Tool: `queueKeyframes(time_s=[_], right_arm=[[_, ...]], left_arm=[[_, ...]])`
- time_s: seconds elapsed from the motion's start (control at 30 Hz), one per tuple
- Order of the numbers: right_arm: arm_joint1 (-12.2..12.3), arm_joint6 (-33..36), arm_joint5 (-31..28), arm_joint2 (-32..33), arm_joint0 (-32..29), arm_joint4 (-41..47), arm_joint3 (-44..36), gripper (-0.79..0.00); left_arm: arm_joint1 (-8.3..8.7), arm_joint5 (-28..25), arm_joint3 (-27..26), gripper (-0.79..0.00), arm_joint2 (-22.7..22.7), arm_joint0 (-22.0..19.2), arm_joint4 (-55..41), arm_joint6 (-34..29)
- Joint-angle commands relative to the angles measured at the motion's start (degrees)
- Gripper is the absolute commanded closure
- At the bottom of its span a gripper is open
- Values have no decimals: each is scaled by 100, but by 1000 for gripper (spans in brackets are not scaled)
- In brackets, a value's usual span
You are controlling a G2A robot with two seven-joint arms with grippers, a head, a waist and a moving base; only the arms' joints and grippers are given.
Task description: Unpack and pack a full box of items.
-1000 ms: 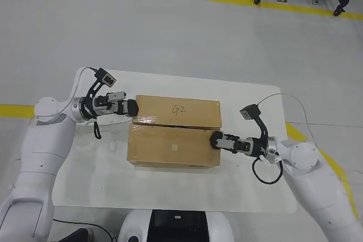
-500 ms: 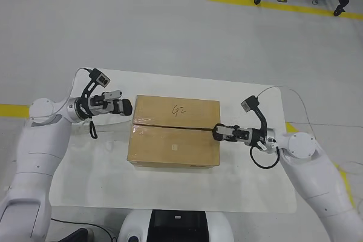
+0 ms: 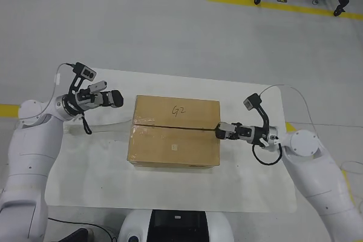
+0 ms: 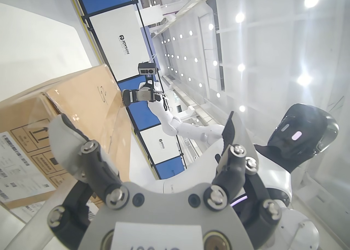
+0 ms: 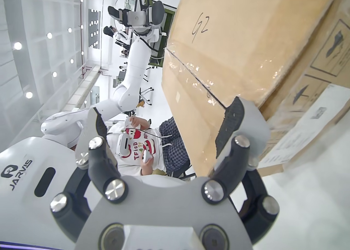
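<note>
A brown cardboard box point(image 3: 174, 130) marked with handwriting sits in the middle of the white table point(image 3: 169, 187), its two top flaps lying flat and meeting at a taped seam. My left gripper point(image 3: 115, 98) hovers open off the box's left end, a short gap away, with nothing between its fingers point(image 4: 147, 136). In its wrist view the box point(image 4: 68, 103) lies beyond one finger. My right gripper point(image 3: 220, 130) is open at the box's right end, level with the seam; in its wrist view point(image 5: 164, 122) one finger sits close to the corner of the box point(image 5: 232, 43).
Bare table surface surrounds the box on all sides, widest at the left and right point(image 3: 254, 175). The table's left edge runs beneath the left arm. Grey floor with a yellow line point(image 3: 0, 110) lies around it.
The left gripper has pulled back leftward from the box's left edge. The right gripper shifted from the near flap to the seam at the right end. The far flap now lies flat.
</note>
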Motion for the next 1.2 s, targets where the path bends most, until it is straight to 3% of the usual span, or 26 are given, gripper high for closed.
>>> queueKeyframes(time_s=[0.0, 0.3, 1.17], right_arm=[[-10, -1, 192, -19, 52, 46, 44, -785], [-83, 370, 1074, -266, 540, 42, 382, -785], [-135, 510, 1197, -352, 774, 5, 599, -785]], left_arm=[[9, -18, -1, -785, -40, 23, -20, 18], [43, -55, -75, -785, -156, 155, -71, 56], [60, -125, -57, -785, -216, 207, -95, 126]])
